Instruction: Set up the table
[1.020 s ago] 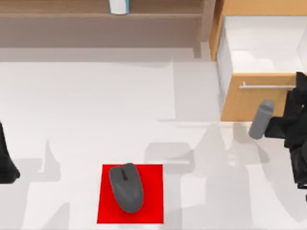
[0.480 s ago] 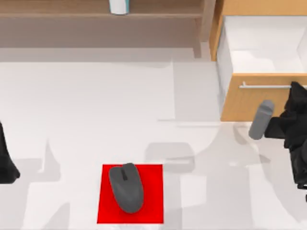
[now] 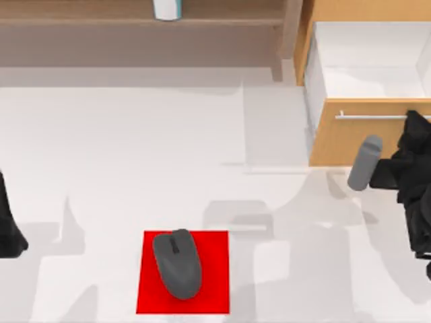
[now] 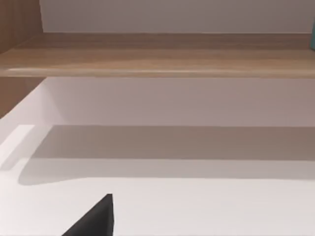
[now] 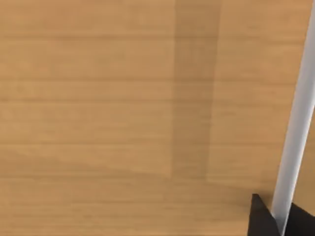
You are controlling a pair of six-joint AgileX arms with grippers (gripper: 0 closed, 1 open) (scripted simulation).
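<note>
- One item first: locate the bench.
- Bench (image 3: 121, 155): white, spans the top view, its edges cut off. A wooden shelf (image 3: 81, 13) runs along its back. The drawer cabinet (image 3: 350, 10) stands at the back right with its drawer (image 3: 337, 141) pulled out.
- Arm status?
- Left gripper (image 4: 93, 223): parked at the bench's left edge, mostly cut off. Whether its jaws are open cannot be told. Right gripper (image 5: 279, 223): at the drawer front, jaws clamped on the handle (image 3: 370, 116), with a dark tip on each side of the bar.
- Smaller items?
- Red mat (image 3: 215, 269): front centre, with a grey mouse (image 3: 178, 264) lying on it. Grey cylinder (image 3: 364, 163): just beside the right gripper. It is part of the arm. Cup (image 3: 166, 8): on the shelf, with only its base visible.
</note>
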